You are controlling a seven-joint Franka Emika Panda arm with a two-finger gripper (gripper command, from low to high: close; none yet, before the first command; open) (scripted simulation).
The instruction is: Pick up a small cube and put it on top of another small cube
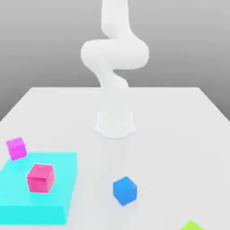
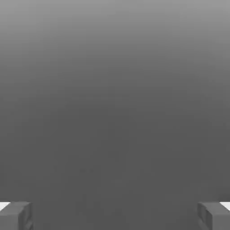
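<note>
Hand view: claw (image 2: 115, 215) spread wide and empty, no cube between its fingertips (image 2: 15, 214)

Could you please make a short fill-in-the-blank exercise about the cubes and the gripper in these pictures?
1. The pink cube rests on a flat ____ block.
2. The blue cube sits directly on the white ____.
3. The gripper is ____, with nothing between its fingers.

Missing words: cyan; table; open
</note>
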